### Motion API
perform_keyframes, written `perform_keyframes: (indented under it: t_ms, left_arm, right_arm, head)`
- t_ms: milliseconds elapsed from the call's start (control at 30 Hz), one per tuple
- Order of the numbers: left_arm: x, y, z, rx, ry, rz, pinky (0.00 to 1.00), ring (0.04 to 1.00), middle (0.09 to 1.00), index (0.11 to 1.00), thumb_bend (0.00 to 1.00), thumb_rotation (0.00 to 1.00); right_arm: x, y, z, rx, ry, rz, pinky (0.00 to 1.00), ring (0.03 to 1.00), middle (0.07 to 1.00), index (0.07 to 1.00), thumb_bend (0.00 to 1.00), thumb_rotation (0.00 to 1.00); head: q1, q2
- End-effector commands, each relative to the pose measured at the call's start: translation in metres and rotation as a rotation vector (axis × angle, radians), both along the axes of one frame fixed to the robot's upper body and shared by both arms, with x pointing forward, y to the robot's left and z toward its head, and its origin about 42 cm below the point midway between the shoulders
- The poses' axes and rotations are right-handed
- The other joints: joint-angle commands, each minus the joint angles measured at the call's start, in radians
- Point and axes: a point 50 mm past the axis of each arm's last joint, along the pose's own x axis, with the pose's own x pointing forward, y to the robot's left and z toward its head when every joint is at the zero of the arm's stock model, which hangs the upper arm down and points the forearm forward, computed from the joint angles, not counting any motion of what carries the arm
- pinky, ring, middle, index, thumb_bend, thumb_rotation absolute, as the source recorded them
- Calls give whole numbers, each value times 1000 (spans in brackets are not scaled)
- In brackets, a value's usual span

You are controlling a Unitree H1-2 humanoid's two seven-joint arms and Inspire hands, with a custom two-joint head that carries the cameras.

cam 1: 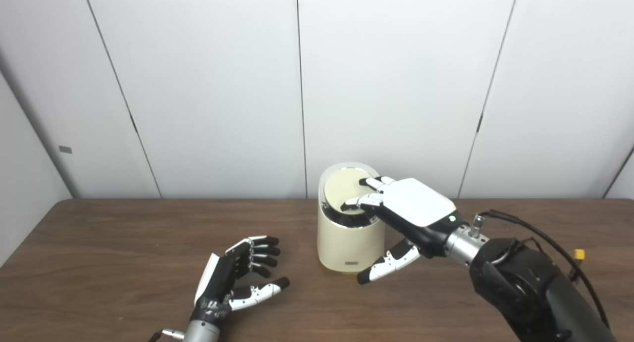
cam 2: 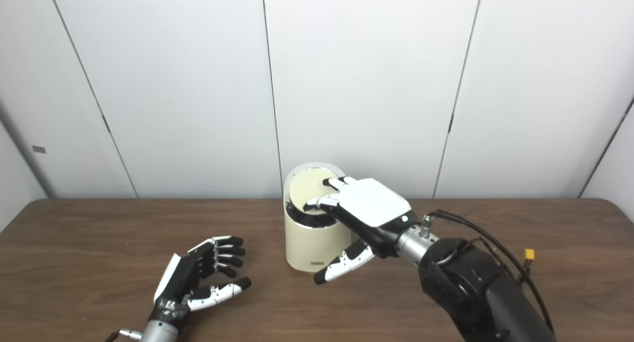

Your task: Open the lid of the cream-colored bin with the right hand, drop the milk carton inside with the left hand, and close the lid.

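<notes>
On the brown table [cam 1: 99, 263] the cream bin [cam 1: 349, 243] stands under the right hand [cam 1: 413, 208], whose spread fingers [cam 1: 369, 199] press its tilted lid [cam 1: 344, 189], gripping nothing. Left hand [cam 1: 233, 277] rests open, empty. No milk carton visible; closing seems underway; next, push the lid flat.

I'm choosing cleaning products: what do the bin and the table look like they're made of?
The bin looks like smooth cream plastic with a soft satin sheen, lid matching. The table shows dark brown wood grain, matte; whether solid wood or laminate is unclear.
</notes>
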Motion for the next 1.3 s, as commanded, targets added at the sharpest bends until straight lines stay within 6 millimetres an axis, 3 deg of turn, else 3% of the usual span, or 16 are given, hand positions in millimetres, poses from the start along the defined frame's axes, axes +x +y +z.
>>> perform_keyframes:
  t_ms: [0,200,467,600,767,1133,1267]
  left_arm:
    - [-1,-3,5,-18,-46,-7,538,622,672,729,674,23]
    - [-2,-4,6,-14,-37,-4,543,626,675,729,674,37]
    - [-3,-5,5,-15,-37,-3,547,631,679,731,677,69]
    - [-3,-5,6,-13,-40,-1,547,628,677,733,679,70]
    - [-3,-4,7,-22,-42,-5,544,628,677,734,676,55]
    - [-1,-3,8,-20,-42,-8,533,618,671,732,678,43]
    - [0,-2,8,-15,-45,-10,525,614,671,732,674,45]
  right_arm:
    - [3,3,9,-38,-16,2,976,996,824,850,754,657]
    - [7,6,5,-142,-12,-14,997,1000,849,873,767,687]
    - [10,14,-5,-420,23,-113,1000,1000,887,904,808,781]
    - [12,16,-11,-483,83,-170,1000,1000,881,894,841,758]
    - [10,11,-12,-432,106,-162,1000,1000,871,889,845,736]
    - [0,0,23,-23,-100,-41,983,995,827,853,728,597]
    - [-3,-3,31,67,-162,-37,999,1000,833,862,688,593]
  head:
    - [2,2]
    - [5,4]
    - [11,5]
    - [13,6]
    - [14,7]
    - [13,6]
    - [12,6]
